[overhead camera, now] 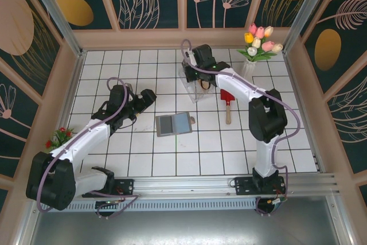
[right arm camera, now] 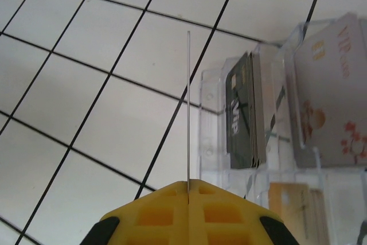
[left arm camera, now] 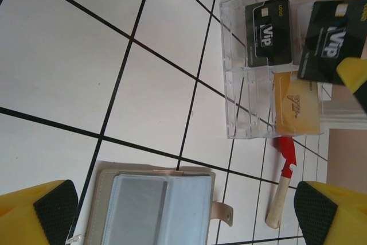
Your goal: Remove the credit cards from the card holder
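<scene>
To the holder (overhead camera: 174, 123) first: lies open and flat on the tiles (overhead camera: 114, 147) near mid-table, long axis running left to right with a slight tilt, clasp (overhead camera: 192, 120) at the right end. Sits just right of the left gripper (overhead camera: 146, 97) and a little nearer the bases. Lies well apart from the right gripper (overhead camera: 199, 57), out at the far side over the box (overhead camera: 194, 83). Makes the left arm plainly the nearer one.

For the left gripper: stands with fingers (left arm camera: 54, 207) wide apart, holding nothing, the holder below and beyond them. For the right gripper: pinches a card (right arm camera: 188, 107), fingers (right arm camera: 160, 213) pressed together on its lower edge.

From the right wrist: reads that card edge-on, as a thin line rising off the yellow fingers, box just beyond. From the left wrist: gives what looks to be the same card face-on, black with VIP lettering, plus a black card (left arm camera: 268, 30) and a gold card (left arm camera: 295, 107) standing inside the box, and the holder's grey panels up close. Cannot tell from there whether any card sits in the pockets. From above: places a red tool (overhead camera: 227, 102) right of the holder.

Probably calls next for dropping the held card into the box, then a reach to the holder.
</scene>
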You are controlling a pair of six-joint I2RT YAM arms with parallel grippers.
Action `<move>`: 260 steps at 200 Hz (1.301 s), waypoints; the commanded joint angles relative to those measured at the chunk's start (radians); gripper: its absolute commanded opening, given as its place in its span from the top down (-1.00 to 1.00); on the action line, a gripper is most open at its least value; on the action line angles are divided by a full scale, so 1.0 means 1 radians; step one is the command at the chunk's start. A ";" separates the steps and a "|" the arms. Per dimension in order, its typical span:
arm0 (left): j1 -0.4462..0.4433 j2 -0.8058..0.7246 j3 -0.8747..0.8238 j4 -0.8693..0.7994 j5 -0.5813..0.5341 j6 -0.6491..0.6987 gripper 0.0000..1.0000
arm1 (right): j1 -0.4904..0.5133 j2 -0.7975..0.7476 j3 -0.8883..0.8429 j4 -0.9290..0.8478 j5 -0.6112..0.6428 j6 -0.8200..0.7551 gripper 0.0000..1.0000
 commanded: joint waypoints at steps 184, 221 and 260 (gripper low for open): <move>0.007 0.063 -0.003 -0.003 0.079 0.027 -0.97 | -0.056 0.187 0.195 -0.107 0.054 -0.122 1.00; 0.006 0.071 -0.002 -0.002 0.085 0.031 -0.97 | -0.055 0.203 0.200 -0.117 0.017 -0.144 1.00; 0.006 0.074 -0.007 0.000 0.092 0.035 -0.97 | -0.056 0.216 0.203 -0.126 0.025 -0.175 1.00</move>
